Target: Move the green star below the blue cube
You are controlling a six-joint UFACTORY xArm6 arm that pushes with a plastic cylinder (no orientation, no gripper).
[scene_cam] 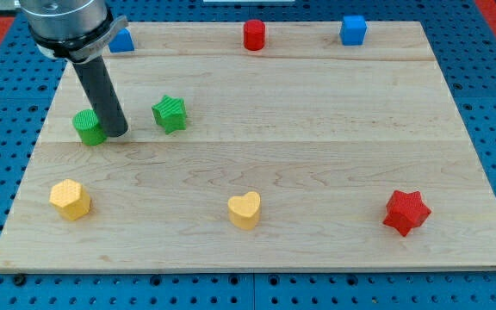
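Observation:
The green star (170, 113) lies on the wooden board's left part. The blue cube (353, 29) sits near the view's top right edge of the board. My tip (117, 133) rests on the board just left of the green star, a small gap apart, and right beside a green round block (88, 127) on its left. The dark rod rises from the tip toward the view's top left.
A second blue block (122, 40) sits at the top left, partly behind the arm. A red cylinder (254, 35) stands at top centre. A yellow block (70, 200), a yellow heart (244, 210) and a red star (406, 212) lie along the bottom. The board (317, 155) ends on blue pegboard.

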